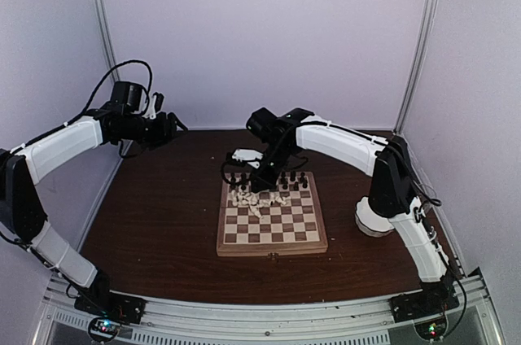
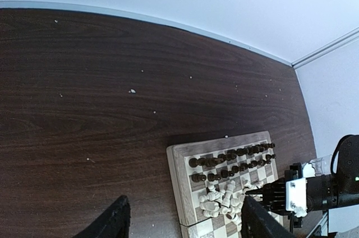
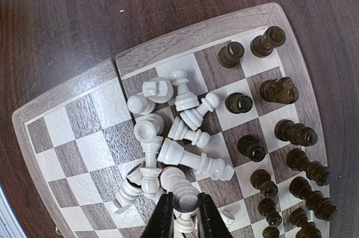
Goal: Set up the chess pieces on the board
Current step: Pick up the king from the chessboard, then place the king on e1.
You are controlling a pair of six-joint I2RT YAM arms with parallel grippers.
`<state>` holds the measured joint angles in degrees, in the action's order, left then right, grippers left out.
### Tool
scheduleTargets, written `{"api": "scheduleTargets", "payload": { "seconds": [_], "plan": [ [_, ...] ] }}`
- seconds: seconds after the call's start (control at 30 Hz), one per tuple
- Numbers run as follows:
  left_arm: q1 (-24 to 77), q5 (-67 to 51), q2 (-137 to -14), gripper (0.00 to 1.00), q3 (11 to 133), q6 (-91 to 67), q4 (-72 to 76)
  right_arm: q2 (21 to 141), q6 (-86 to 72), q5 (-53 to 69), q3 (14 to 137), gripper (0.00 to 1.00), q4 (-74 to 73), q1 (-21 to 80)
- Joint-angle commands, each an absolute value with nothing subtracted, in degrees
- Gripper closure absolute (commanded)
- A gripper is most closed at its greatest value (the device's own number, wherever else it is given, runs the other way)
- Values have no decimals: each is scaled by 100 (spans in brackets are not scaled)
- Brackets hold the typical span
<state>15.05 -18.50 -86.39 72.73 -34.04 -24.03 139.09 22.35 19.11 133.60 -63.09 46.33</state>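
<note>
Right gripper [image 3: 185, 214] fingers are filling the bottom of the right wrist view, pressing together on either side of one cream-white piece [image 3: 184, 200] and clamping it between them. That piece is sitting at the edge of a heap of cream-white pieces [image 3: 168, 137], most of them lying toppled on their sides and touching one another on the squares of the board [image 3: 61, 93]. The heap is lying on the far half of the board, just on the near side of the dark pieces [image 3: 280, 131]. These are standing upright in two rows along the board's far edge. From the top external view, the right arm is reaching in from the board's right side, with its gripper hanging over the heap. A white bowl [image 1: 368, 221] is sitting on the table [image 1: 163, 198] just off the board's right edge, partly hidden behind that arm. The left gripper [image 1: 171, 127] is hovering well apart from the board, beyond its far left corner. Its fingers [image 2: 112, 222] are standing wide apart and are gripping nothing, with the board showing between them in the left wrist view.
</note>
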Motion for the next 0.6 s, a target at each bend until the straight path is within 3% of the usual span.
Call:
{"api": "scheduleTargets", "payload": {
  "seconds": [0.0, 0.57],
  "plan": [
    [1468, -1953, -8732, 32, 7242, -3421, -2192, 13413, 2300, 1734, 13350, 95, -6388, 4665],
    [1468, -1992, -8828, 33, 7238, -3419, -2196, 12486, 2364, 1640, 12504, 96, -6201, 4663]
  ]
}}
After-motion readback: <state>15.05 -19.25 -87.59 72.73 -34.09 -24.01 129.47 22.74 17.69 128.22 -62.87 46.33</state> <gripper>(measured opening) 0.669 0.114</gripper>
